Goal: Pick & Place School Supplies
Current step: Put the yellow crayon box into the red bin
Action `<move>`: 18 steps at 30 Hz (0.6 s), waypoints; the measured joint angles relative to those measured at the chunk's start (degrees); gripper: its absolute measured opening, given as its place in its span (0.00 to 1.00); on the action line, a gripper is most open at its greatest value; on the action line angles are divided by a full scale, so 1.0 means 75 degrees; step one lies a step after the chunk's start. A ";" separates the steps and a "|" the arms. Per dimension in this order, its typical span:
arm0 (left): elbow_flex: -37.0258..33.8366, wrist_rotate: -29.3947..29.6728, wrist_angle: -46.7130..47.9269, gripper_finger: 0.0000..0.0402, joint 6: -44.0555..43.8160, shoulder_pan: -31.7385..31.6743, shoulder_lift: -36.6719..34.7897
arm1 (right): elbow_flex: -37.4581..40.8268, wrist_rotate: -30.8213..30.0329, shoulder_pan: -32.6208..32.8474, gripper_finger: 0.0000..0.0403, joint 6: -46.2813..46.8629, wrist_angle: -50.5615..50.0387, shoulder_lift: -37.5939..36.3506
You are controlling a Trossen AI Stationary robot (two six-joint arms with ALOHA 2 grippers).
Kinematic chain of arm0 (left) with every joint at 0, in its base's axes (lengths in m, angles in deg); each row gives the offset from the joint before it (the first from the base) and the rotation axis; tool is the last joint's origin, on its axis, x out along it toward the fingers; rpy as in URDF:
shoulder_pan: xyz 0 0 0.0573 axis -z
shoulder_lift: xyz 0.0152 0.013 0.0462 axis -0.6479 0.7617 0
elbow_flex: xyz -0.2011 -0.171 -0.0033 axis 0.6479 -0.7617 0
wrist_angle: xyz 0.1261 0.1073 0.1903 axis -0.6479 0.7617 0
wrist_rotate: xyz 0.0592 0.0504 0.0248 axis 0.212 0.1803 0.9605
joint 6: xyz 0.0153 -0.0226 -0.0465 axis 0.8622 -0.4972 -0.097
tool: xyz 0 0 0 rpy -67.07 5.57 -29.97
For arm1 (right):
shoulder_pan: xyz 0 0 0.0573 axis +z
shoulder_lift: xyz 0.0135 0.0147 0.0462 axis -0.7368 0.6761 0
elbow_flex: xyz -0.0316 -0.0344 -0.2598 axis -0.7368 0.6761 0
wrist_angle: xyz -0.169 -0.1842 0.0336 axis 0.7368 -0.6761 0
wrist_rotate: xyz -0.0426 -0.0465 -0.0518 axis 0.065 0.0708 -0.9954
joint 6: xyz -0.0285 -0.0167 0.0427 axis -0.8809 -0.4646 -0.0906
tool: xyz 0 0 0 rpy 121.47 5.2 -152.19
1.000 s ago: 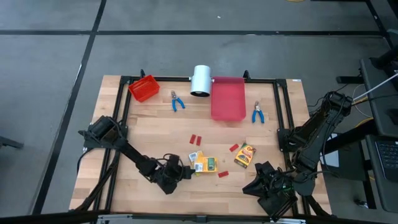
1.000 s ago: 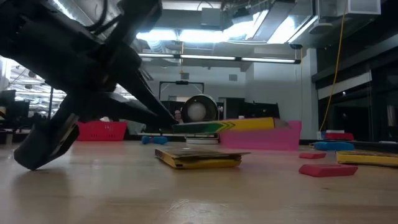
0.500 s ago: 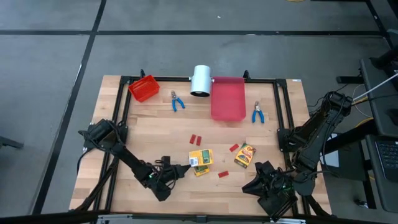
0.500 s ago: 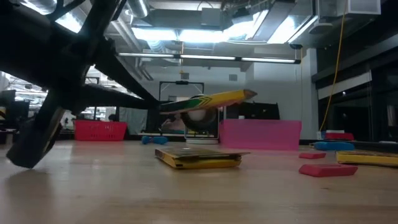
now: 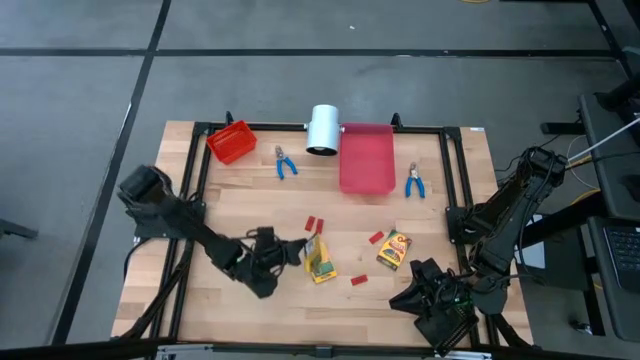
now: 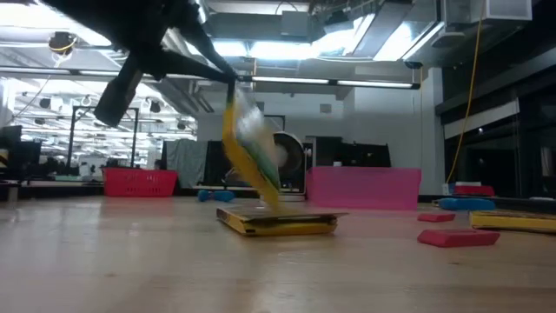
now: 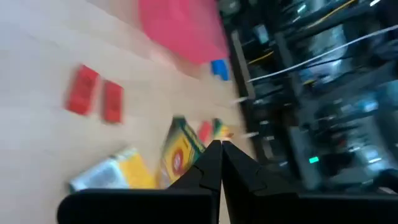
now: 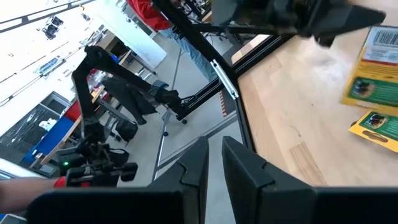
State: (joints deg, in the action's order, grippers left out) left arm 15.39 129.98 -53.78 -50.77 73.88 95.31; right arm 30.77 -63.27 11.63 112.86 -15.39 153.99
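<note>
My left gripper [image 5: 297,250] is shut on a yellow-orange box with green print [image 6: 250,152], held over a second box [image 6: 276,223] that lies flat on the table's near middle. The third box [image 5: 394,249] lies flat to the right. Red blocks [image 5: 314,224] [image 5: 376,237] [image 5: 358,280] lie around them. Two blue-handled tools [image 5: 285,163] [image 5: 414,182] lie near the far edge. My right gripper [image 5: 440,315] waits at the near right corner, its fingers [image 8: 239,168] a narrow gap apart and touching nothing. My left gripper pinches the yellow box between its two fingers [image 7: 208,163] at the box's upper end [image 6: 233,104]. It comes from the table's left side, slanting down. The box is lifted clear and hangs steeply tilted below the fingers, just above the box lying on the table.
A large pink-red bin [image 5: 366,158], a small red bin [image 5: 231,141] and a white cylinder [image 5: 323,129] stand along the far edge. Black frame rails [image 5: 452,170] border the wooden table. Bare wood lies on the near left side.
My left gripper has risen and moved a little toward the far edge, still shut on the box. The box, first held level just above the lying box, has tipped and now hangs steeply. The second box has stayed put.
</note>
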 joint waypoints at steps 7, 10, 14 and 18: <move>0.0000 -0.1533 0.0976 0.00 0.0188 -0.0169 -0.0587 | 0.0000 -0.0234 0.0000 0.13 0.0003 0.0002 0.0000; 0.0000 -0.1725 0.0877 0.00 0.0009 -0.0118 -0.0454 | 0.0000 -0.0323 -0.0003 0.13 -0.0006 0.0003 0.0000; 0.0000 -0.1738 0.0824 0.00 -0.0127 -0.0128 -0.0388 | 0.0000 -0.0320 -0.0003 0.13 -0.0006 0.0005 0.0000; 0.0003 -0.1811 0.0752 0.00 -0.0116 -0.0273 -0.0388 | 0.0000 -0.0320 -0.0003 0.13 -0.0009 0.0007 0.0000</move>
State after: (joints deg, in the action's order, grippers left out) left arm 15.42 116.39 -48.14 -51.64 71.84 92.40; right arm 30.77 -65.67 11.61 112.80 -15.33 153.99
